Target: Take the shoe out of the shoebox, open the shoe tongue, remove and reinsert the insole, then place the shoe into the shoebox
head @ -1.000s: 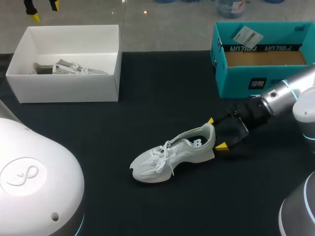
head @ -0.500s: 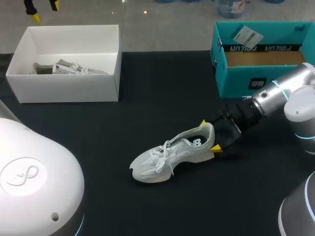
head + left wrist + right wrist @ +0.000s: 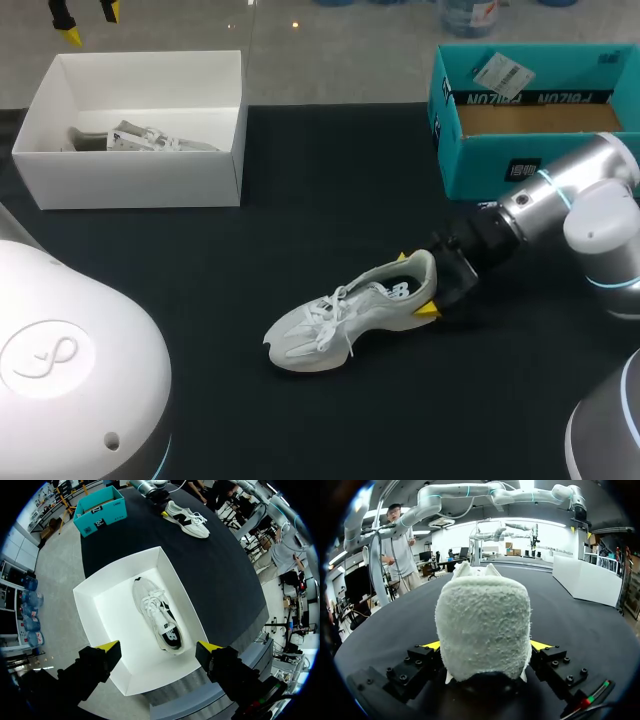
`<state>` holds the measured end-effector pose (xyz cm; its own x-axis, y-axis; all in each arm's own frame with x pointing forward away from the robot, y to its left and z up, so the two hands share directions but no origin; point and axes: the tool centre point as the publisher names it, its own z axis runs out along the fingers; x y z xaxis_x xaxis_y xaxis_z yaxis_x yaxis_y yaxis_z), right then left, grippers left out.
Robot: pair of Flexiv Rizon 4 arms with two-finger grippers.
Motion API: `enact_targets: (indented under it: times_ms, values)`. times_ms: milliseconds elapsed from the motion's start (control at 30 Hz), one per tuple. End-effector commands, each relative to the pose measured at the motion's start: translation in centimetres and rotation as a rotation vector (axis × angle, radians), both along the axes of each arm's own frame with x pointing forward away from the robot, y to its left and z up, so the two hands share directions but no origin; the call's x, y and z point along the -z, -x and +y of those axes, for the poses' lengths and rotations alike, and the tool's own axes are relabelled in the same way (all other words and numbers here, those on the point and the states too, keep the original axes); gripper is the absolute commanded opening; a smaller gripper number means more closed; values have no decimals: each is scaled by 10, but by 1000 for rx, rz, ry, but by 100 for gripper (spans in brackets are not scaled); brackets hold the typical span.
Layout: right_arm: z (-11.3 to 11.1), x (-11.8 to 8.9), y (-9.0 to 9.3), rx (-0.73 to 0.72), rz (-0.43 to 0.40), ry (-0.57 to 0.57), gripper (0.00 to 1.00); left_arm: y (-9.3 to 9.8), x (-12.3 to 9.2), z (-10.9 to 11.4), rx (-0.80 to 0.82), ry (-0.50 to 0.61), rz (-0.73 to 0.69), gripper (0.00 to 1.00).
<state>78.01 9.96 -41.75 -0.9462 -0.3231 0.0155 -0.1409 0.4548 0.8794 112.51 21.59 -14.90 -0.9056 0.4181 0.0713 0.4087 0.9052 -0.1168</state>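
A white sneaker [image 3: 345, 312] lies on its sole in the middle of the black table, toe toward my left. My right gripper [image 3: 416, 284] stands open at its heel, one yellow tip on each side. In the right wrist view the fuzzy heel [image 3: 482, 620] fills the gap between the fingers of the right gripper [image 3: 486, 646]. The white shoebox [image 3: 140, 185] stands at the back left with a second white sneaker [image 3: 145, 138] inside. My left gripper [image 3: 88, 22] hangs open high above that box [image 3: 112, 615], looking down on the sneaker inside [image 3: 159, 617].
A teal box [image 3: 500, 165] with a brown cardboard inside stands at the back right, close behind my right arm. Black tabletop lies between the two boxes and in front of the sneaker.
My right gripper has slid left toward the sneaker, so its open fingers now straddle the heel. The sneaker and the left arm have not moved.
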Motion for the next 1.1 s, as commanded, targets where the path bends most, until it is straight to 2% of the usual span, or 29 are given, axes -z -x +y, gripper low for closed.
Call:
enact_targets:
  times_ms: [33, 67, 100, 133, 167, 200, 667, 967, 1100]
  values:
    - [3, 7, -1, 4, 8, 1, 100, 0, 0, 0, 1, -1, 1, 100]
    - [3, 7, 0, 9, 9, 2, 94, 0, 0, 0, 1, -1, 1, 100]
    - [2, 7, 1, 16, 7, 1, 50, 0, 0, 0, 1, -1, 1, 100]
    - [2, 6, 2, 24, 2, 3, 38, 0, 0, 0, 1, -1, 1, 100]
    - [1, 4, 4, 34, -3, 10, 10, 0, 0, 0, 1, -1, 1, 100]
    - [-1, 3, 5, 49, -10, 10, 0, 0, 0, 0, 1, -1, 1, 100]
    - [-23, -23, 28, 349, -67, 9, 0, 0, 0, 0, 1, -1, 1, 100]
    - [-28, -26, 36, 459, -102, 14, 0, 0, 0, 0, 1, -1, 1, 100]
    - [-27, -19, 39, 479, -90, 3, 0, 0, 0, 0, 1, -1, 1, 100]
